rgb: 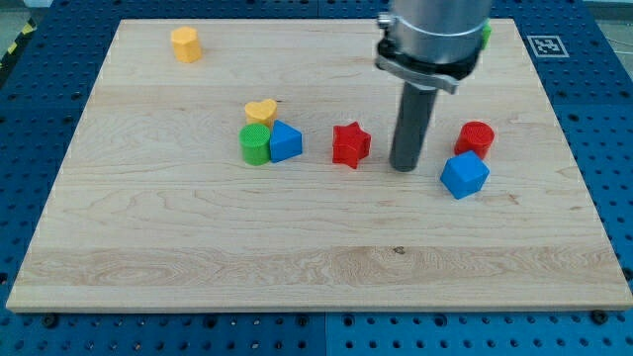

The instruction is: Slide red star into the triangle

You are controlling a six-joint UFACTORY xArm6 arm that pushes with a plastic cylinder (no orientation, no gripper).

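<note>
Wood grain is running left to right across the pale board [198,237], which is lying on a blue perforated table [613,178] in the single camera view.

Red star [350,144] is sitting close to the board's middle, resting flat and touching no other block. At its 3 o'clock, my tip [406,166] is standing on the board, near the star but with a narrow strip of bare wood showing between them. The rod is rising straight up from there into the grey arm housing [435,35] at the view's top. No pincer is fitted on this arm, so nothing is being spread, pressed together or pinched; the rod is simply ending in its blunt lower end.

At the star's 9 o'clock, three blocks are huddling together: a blue triangle-like block [285,141] nearest the star, a green cylinder [255,144] touching the blue one on its far side, and a yellow heart [261,111] just at 12 o'clock of the pair.

At 3 o'clock of my tip, a red cylinder [476,138] is standing just above a blue block [464,175] of angular shape; whether the two are touching I cannot tell.

Far off at the star's 10 o'clock, a yellow-orange block [185,44] is sitting alone near the board's top left corner. A sliver of green [486,35] is peeking out beside the arm housing, its shape hidden.
</note>
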